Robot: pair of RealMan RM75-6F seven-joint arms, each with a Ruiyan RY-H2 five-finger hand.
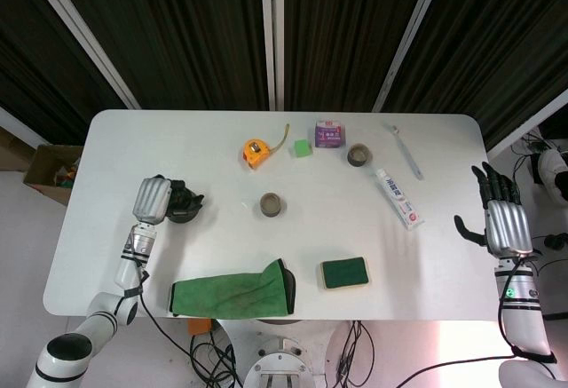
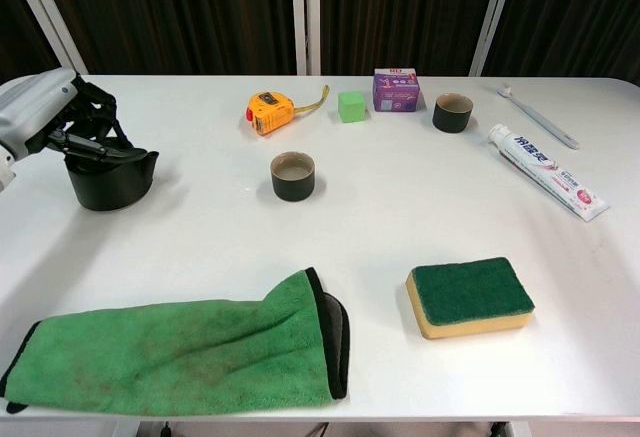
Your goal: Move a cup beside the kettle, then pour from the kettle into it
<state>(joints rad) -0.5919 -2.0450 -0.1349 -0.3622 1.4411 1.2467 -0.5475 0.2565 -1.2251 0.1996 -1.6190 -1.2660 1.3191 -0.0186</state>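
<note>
the left hand (image 1: pixel 153 200) sits over the table's left side, its silver back turned up and its dark fingers (image 2: pixel 92 127) curled down around the kettle (image 2: pixel 106 179), opening to let go of it at the top. its wrist and white forearm run back toward the table's near left corner. the right hand (image 1: pixel 502 219) is held just off the table's right edge, back facing up, fingers straight and apart, thumb out to the side, holding nothing. its forearm drops away below.
</note>
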